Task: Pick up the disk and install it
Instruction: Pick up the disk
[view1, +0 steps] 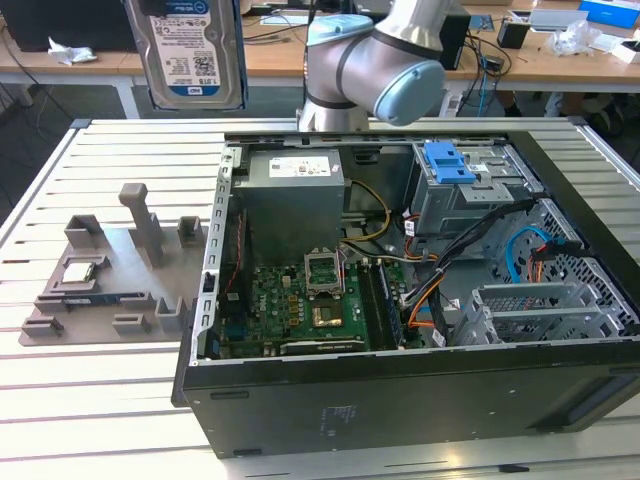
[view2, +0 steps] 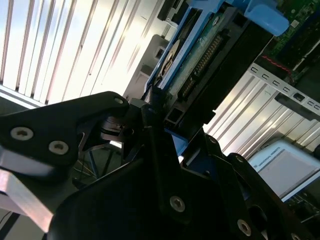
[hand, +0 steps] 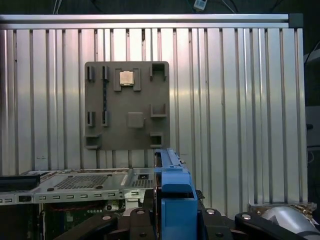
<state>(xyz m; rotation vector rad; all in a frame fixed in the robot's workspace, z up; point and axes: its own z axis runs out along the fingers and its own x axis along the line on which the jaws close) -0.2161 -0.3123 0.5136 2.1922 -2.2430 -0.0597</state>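
Observation:
The disk (view1: 194, 48) hangs high above the slatted table at the exterior view's upper left, its white-and-blue label facing the camera and blue carrier rails along its sides. It is well clear of the open computer case (view1: 400, 400). In the second wrist view my gripper (view2: 152, 102) is shut on the disk's (view2: 192, 55) edge, with black fingers (view2: 75, 125) clamped on either side. The first wrist view looks down past the disk's blue carrier (hand: 172, 192) at the table below.
A grey fixture plate (view1: 110, 270) with upright slots lies on the table at the exterior view's left. Inside the case are the grey power supply (view1: 295, 190), the motherboard (view1: 300, 305), cables, and a drive cage topped by a blue bracket (view1: 448, 163). The arm's elbow (view1: 390, 70) is behind the case.

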